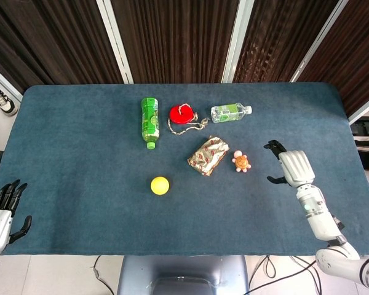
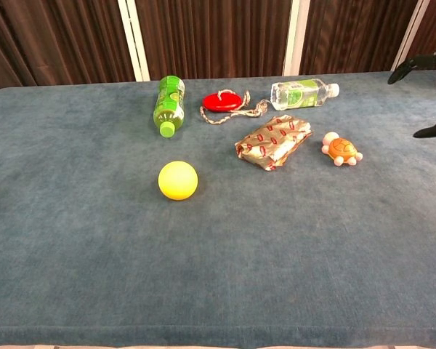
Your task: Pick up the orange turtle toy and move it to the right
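Observation:
The orange turtle toy [image 1: 241,161] [image 2: 341,149] lies on the blue table just right of a patterned foil packet [image 1: 208,155] [image 2: 273,140]. My right hand [image 1: 290,166] [image 2: 432,94] hovers over the table a short way right of the turtle, fingers spread, holding nothing and not touching the toy. Only its dark fingertips show at the right edge of the chest view. My left hand [image 1: 1,209] hangs open off the table's near left corner, seen only in the head view.
A yellow ball [image 1: 160,185] [image 2: 178,179] sits near the middle. Further back lie a green bottle [image 1: 150,120] [image 2: 168,103], a red disc with a cord [image 1: 181,114] [image 2: 225,101] and a clear bottle [image 1: 230,112] [image 2: 301,93]. Bare cloth stretches right of the turtle.

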You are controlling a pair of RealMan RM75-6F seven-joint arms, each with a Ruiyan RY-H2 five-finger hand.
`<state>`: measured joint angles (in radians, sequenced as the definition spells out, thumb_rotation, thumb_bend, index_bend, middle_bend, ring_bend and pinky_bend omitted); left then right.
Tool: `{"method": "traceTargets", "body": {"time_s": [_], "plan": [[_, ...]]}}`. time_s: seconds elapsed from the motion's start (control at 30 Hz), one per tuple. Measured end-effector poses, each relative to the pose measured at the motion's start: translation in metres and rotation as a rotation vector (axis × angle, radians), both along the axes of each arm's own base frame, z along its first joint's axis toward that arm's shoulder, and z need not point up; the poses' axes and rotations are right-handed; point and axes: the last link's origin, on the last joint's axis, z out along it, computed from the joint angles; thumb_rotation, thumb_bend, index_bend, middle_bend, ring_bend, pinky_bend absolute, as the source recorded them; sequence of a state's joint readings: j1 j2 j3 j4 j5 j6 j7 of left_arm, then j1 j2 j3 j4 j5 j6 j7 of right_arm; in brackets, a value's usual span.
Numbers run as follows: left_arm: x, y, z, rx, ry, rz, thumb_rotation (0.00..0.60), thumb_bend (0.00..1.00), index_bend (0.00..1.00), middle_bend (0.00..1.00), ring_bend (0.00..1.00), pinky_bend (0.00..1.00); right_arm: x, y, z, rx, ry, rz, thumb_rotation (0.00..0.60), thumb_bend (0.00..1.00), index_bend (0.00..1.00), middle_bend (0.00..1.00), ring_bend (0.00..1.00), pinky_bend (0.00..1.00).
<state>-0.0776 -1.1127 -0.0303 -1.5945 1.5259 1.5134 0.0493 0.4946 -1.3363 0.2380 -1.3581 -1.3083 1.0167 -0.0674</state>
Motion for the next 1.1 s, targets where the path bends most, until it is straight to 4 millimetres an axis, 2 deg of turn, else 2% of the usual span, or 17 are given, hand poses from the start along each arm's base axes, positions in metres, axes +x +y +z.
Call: {"method": "traceTargets", "body": {"time_s": [0.17,0.37,0.6,0.93,1.1], "plan": [[-0.001,-0.001,0.002,0.007,-0.008,0.005,0.6,0.43,0.07,0.0,0.0,0.18,0.005,-0.024,-0.019,0.025,0.011,-0.02,0.6,0.2,0.4,0.31,0.84,1.0],[-0.001,0.001,0.002,0.003,-0.011,0.004,0.6,0.43,0.1,0.0,0.0,0.18,0.007,-0.04,-0.049,0.072,0.012,-0.077,0.6,0.2,0.4,0.31,0.84,1.0],[-0.001,-0.001,0.002,0.0,-0.013,0.0,0.6,0.43,0.12,0.0,0.0,0.18,0.015,-0.044,-0.077,0.103,0.002,-0.073,0.6,0.2,0.42,0.32,0.84,1.0],[-0.001,-0.001,0.003,0.002,-0.02,0.004,0.6,0.43,0.12,0.0,0.0,0.18,0.015,-0.052,-0.098,0.09,0.01,-0.079,0.6,0.23,0.47,0.35,0.85,1.0],[-0.003,0.001,0.002,-0.003,-0.019,0.012,0.6,0.43,0.13,0.0,0.0,0.18,0.016,-0.054,-0.111,0.094,-0.003,-0.083,0.6,0.29,0.51,0.39,0.87,1.0]]}}
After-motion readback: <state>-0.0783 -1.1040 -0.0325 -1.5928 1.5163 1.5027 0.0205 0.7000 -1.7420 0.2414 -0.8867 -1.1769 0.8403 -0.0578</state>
